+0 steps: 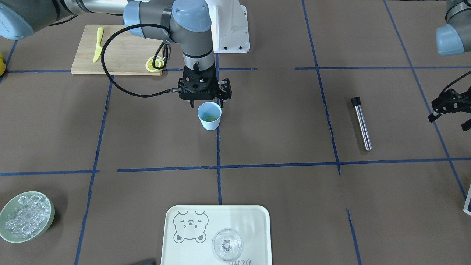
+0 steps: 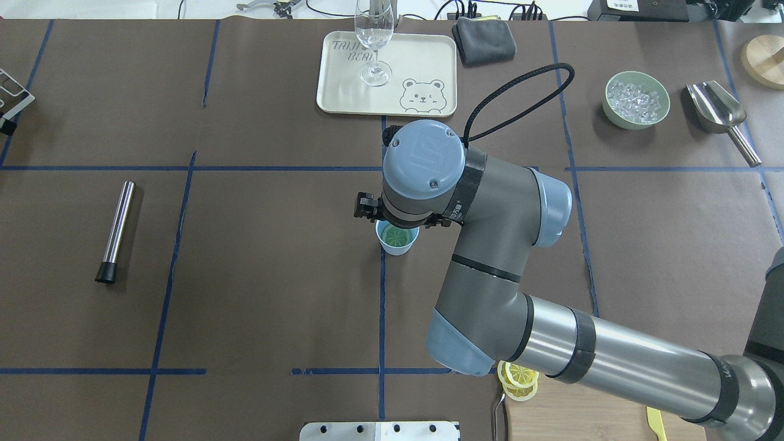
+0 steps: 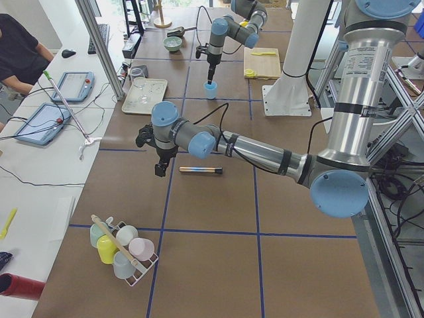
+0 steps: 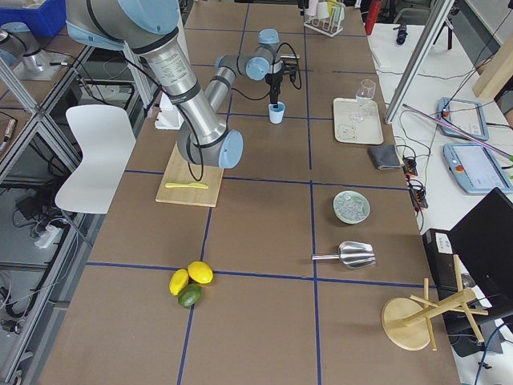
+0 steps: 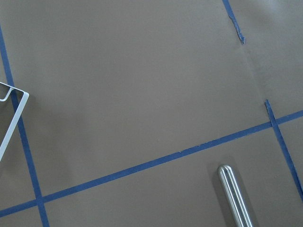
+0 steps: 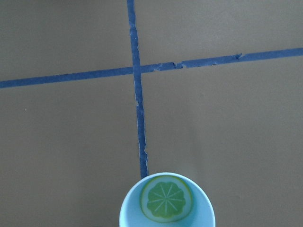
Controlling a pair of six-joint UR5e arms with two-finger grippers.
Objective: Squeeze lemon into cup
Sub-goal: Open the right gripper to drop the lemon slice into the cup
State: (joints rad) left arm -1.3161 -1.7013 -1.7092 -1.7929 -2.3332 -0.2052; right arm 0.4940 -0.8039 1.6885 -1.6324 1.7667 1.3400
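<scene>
One lemon slice [image 6: 166, 198] flat inside cup [image 1: 209, 123], just below right gripper [image 1: 206, 105].

A robotics lab bench.
Blue tape lines [image 2: 381, 318] grid the brown-papered table [image 2: 275, 275], robot arms [image 3: 265, 149] reach over it, aluminium framing [image 3: 101, 46] rises at its edge, and an operator [image 3: 16, 50] is beside two teach pendants [image 3: 71, 86] (tablet-like, cabled).

The lemon [image 6: 166, 199] lies flat in the cup [image 1: 209, 117], which stands near the middle of the table [image 1: 279, 121]. The right gripper [image 1: 206, 105] hangs above the cup. Behind it, to the robot's right, a cutting board [image 1: 121, 59] carries a knife [image 1: 98, 44] and more slices [image 1: 154, 64]. A rod [image 1: 361, 123] lies well apart to the robot's left. On the far side, a tray [image 1: 254, 221] bears a glass [image 1: 227, 244].
</scene>
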